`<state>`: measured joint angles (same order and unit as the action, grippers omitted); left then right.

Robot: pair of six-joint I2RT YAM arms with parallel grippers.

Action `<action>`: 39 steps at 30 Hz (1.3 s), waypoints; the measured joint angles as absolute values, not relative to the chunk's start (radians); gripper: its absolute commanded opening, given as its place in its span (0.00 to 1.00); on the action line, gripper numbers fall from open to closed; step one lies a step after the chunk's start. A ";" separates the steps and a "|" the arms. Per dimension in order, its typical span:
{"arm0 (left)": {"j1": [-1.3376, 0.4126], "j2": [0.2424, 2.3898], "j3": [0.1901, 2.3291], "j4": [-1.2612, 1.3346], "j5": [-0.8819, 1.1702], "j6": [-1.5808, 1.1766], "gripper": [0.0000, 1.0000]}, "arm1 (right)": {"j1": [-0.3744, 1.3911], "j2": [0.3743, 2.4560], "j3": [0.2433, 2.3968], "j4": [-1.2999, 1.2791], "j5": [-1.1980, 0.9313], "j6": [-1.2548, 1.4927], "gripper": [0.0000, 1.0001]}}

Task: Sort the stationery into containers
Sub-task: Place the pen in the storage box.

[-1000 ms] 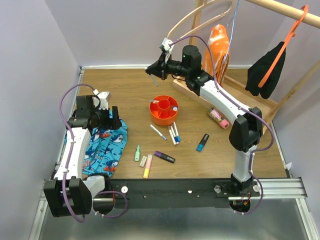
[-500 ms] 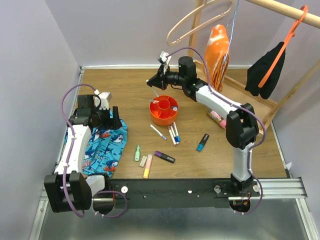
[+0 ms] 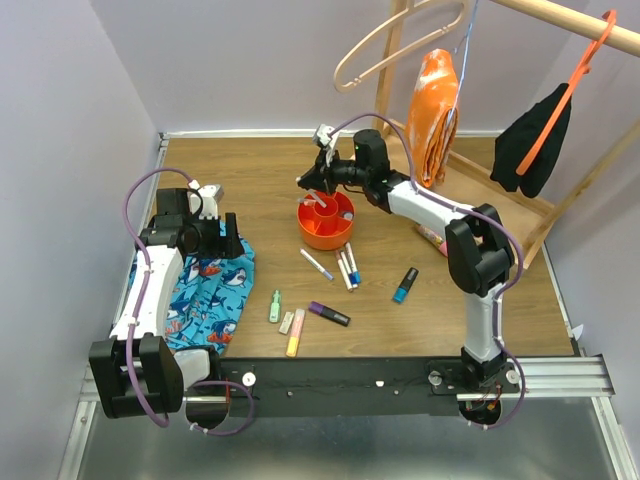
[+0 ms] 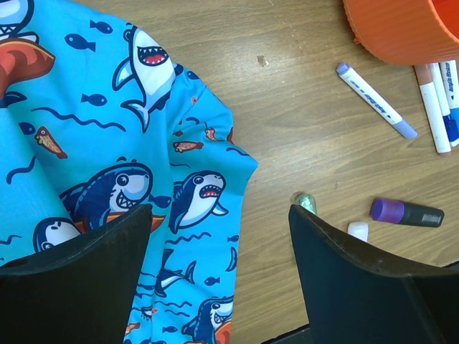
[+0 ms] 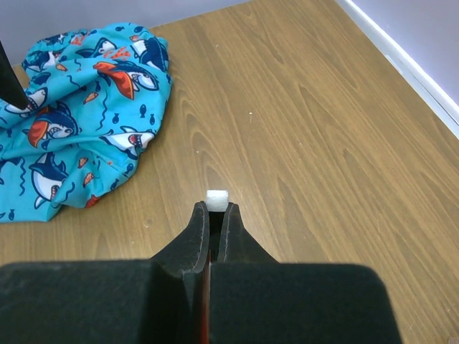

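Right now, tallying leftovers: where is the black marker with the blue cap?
In the top view, the blue-capped black marker lies on the wooden table right of the white pens.

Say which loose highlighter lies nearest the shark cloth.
The pale green highlighter, leftmost of the cluster; the yellow-and-pink highlighter and purple-capped marker lie farther from the shark-print cloth.

This looks like a robotics lab test cell. Plain lilac partition walls (image 3: 60, 120) box in a wood-grain bench (image 3: 250, 170). Two robot arms (image 3: 150, 290) are bolted to a black rail (image 3: 340, 385) on aluminium framing (image 3: 560, 375). A wooden garment rack (image 3: 570, 22) with hangers (image 3: 585, 65) stands as a staged prop.
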<state>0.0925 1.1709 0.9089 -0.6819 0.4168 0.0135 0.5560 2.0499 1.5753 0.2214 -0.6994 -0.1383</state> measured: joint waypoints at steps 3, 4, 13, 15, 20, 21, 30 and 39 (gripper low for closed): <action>0.094 1.171 0.909 -0.682 0.417 0.014 0.86 | 0.556 2.050 1.561 0.234 -0.699 -0.151 0.03; 0.095 1.171 0.909 -0.682 0.417 0.014 0.86 | 0.556 2.050 1.554 0.242 -0.698 -0.156 0.03; 0.104 1.181 0.909 -0.682 0.419 0.013 0.86 | 0.556 2.047 1.494 0.303 -0.699 -0.159 0.01; 0.104 1.181 0.909 -0.680 0.421 0.013 0.86 | 0.555 2.041 1.499 0.299 -0.699 -0.158 0.01; 0.104 1.186 0.909 -0.671 0.430 0.011 0.86 | 0.554 1.970 1.499 0.291 -0.722 -0.154 0.01; 0.104 1.190 0.909 -0.668 0.432 0.010 0.86 | 0.554 1.949 1.499 0.291 -0.727 -0.150 0.01; 0.104 1.214 0.909 -0.651 0.442 -0.011 0.86 | 0.554 1.885 1.522 0.376 -0.729 -0.153 0.01; 0.104 1.216 0.909 -0.650 0.443 -0.012 0.86 | 0.554 2.030 1.556 0.435 -0.705 -0.163 0.03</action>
